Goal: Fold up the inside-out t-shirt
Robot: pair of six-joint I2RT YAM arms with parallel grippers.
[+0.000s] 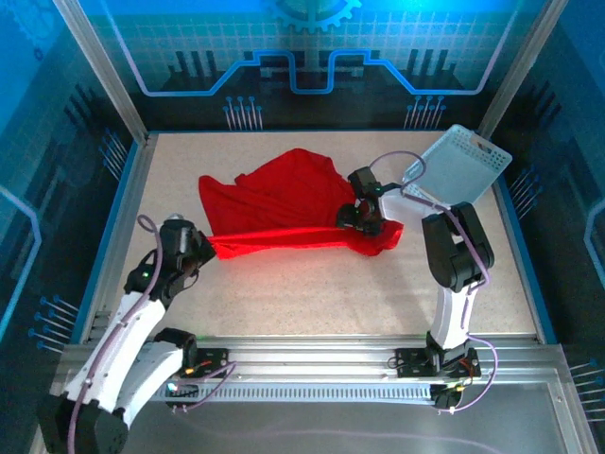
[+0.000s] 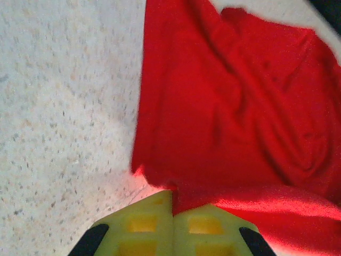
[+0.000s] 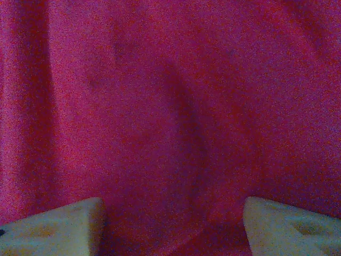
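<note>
Here the left claw point(image 2: 173, 198) pinches the t-shirt point(image 1: 284, 194), the right claw point(image 3: 173, 205) spread open against it.

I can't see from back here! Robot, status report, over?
Left hand shut on shirt edge. Right hand open over shirt. Shirt rumpled, not folded. Basket aside, far right corner.

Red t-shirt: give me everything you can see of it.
The t-shirt is plain bright red soft cloth, wrinkled and bunched mid-table. Its near edge is stretched in a straight band. The left gripper is shut on its left end. The right gripper is open, right against the cloth at its right end.
</note>
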